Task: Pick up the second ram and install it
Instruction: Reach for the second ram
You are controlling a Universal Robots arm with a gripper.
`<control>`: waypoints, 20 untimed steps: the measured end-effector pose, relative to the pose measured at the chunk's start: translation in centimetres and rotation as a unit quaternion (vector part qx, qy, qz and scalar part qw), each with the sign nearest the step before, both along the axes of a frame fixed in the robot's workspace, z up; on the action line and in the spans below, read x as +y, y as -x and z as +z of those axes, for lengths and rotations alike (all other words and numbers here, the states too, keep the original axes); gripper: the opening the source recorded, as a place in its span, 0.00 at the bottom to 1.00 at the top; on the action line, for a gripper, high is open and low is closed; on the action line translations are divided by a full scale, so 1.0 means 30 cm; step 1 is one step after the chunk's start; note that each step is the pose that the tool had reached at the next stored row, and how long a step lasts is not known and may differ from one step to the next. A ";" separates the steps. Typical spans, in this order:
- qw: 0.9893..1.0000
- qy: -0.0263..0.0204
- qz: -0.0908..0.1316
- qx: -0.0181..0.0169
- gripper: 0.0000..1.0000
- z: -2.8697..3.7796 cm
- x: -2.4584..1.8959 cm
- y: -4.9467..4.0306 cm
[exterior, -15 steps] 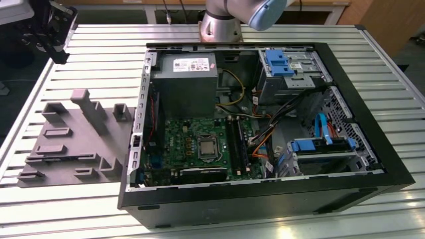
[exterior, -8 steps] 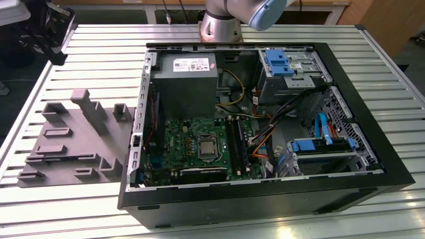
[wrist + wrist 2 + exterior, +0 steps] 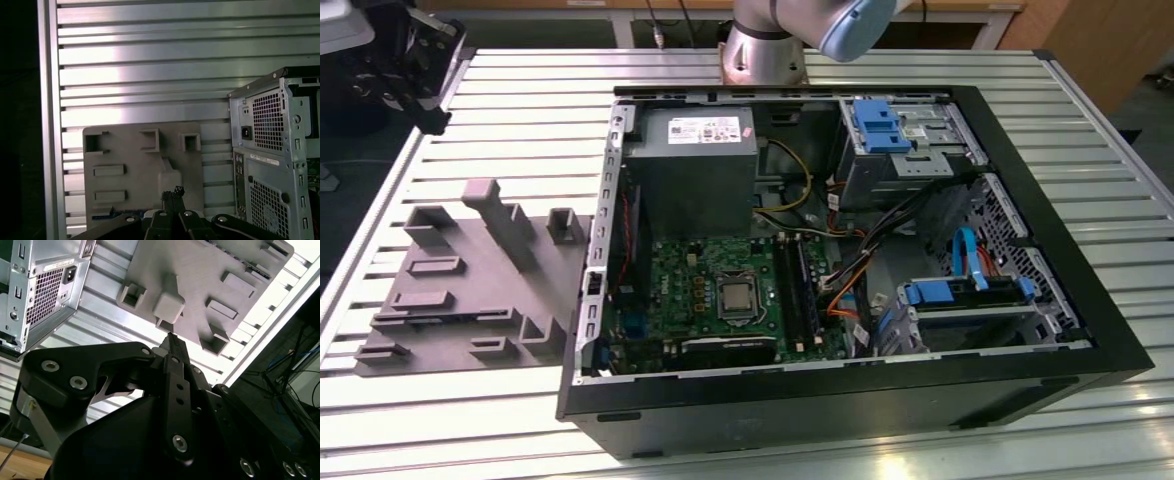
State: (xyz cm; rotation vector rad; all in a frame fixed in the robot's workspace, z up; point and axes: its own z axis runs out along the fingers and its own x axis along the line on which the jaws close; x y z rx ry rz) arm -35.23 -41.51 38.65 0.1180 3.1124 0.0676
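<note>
My gripper (image 3: 173, 192), fingers pressed together and empty, hangs above the tray (image 3: 130, 165). Ram pick-up and installation remain.

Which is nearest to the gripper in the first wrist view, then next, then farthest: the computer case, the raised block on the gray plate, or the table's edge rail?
1. Raised block on the gray plate, just ahead of the gripper.
2. Computer case, beside the plate.
3. Table's edge rail, on the opposite side, past the plate.
</note>
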 end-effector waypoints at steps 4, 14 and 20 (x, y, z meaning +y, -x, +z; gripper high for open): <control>1.000 0.000 0.000 0.000 0.11 -0.002 -0.004 0.005; 1.000 0.000 0.000 0.000 0.11 -0.006 -0.015 0.017; 1.000 0.000 0.000 0.000 0.11 -0.009 -0.021 0.023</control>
